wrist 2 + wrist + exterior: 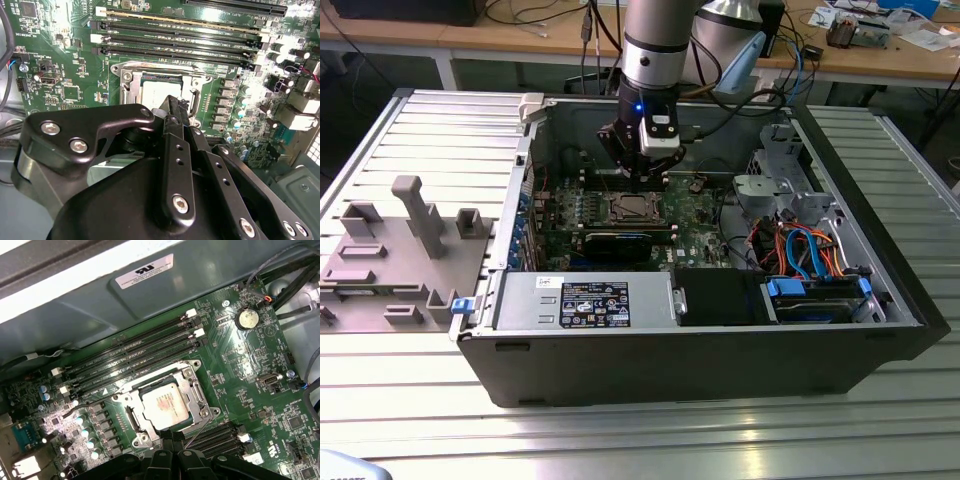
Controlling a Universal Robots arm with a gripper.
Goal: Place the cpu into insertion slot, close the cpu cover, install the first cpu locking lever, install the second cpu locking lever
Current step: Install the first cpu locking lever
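Exterior view: my gripper [647, 176] hangs inside the open computer case [720, 340], just above the insertion slot [633, 208] on the green motherboard [695, 235].

Second wrist view: my fingers [175, 130] sit close together, holding nothing, over the cpu [156, 92].

First wrist view: the cpu [165, 406] lies seated, the cpu cover [197, 392] closed around it, a coin battery [246, 318] well apart

The black metal gripper [175, 107] is covering the near half of the silver-grey square cpu [159, 86] in the second wrist view.
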